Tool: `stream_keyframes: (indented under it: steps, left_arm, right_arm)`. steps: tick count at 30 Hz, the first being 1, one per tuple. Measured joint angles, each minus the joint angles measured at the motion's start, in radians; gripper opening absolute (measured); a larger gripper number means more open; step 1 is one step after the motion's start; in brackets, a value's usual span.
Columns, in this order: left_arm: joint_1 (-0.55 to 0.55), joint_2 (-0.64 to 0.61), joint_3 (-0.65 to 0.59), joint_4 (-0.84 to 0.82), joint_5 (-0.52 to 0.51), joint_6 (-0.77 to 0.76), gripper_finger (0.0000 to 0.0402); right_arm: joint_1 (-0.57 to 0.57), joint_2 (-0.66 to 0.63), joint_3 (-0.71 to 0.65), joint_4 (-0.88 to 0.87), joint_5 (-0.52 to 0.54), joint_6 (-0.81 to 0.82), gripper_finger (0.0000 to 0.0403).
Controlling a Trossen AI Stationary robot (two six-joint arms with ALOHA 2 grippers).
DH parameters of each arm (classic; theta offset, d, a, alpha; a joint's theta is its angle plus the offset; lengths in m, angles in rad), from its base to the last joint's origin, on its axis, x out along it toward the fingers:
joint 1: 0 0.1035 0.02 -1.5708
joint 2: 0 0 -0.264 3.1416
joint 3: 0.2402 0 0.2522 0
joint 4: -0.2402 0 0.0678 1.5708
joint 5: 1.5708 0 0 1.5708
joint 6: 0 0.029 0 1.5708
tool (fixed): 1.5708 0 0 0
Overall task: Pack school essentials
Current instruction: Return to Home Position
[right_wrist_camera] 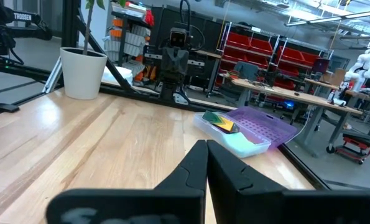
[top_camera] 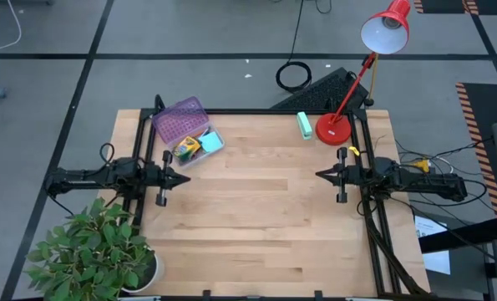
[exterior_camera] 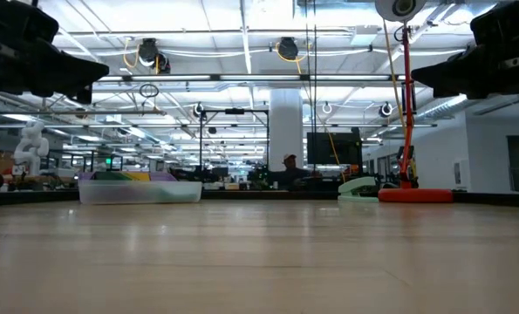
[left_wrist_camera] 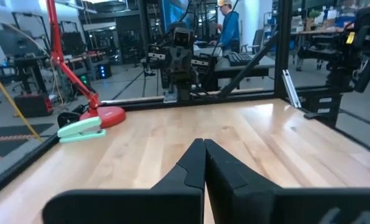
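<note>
A clear box [top_camera: 200, 144] with its purple perforated lid [top_camera: 180, 119] swung open lies at the table's far left. In it I see the yellow-green crayon box [top_camera: 186, 148] and the light-blue sticky-note pad [top_camera: 211, 142]; the right wrist view shows the same box [right_wrist_camera: 237, 140]. Other essentials are hidden or too small to tell. My left gripper [top_camera: 184, 177] hovers shut above the table's left side, just near of the box. Above the right side my right gripper [top_camera: 321, 174] hovers shut. Both touch nothing.
A red desk lamp [top_camera: 334, 127] stands at the far right with a mint-green stapler [top_camera: 304, 124] beside its base. A potted plant [top_camera: 98, 247] sits at the near left corner. Bare wood [top_camera: 256, 209] spreads between the arms.
</note>
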Motion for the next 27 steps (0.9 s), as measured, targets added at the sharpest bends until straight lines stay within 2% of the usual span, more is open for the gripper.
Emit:
stream_keyframes:
  steps: [14,27]
  left_arm:
    - [0.0,0.0,0.0,0.0,-0.001,-0.018,0.002]
    - [0.0,0.0,0.0,-0.001,-0.001,-0.018,0.0005]
  right_arm:
    - [0.0,0.0,0.0,0.0,0.0,0.0,0.0]
    - [0.0,0.0,0.0,0.0,0.0,0.0,0.0]
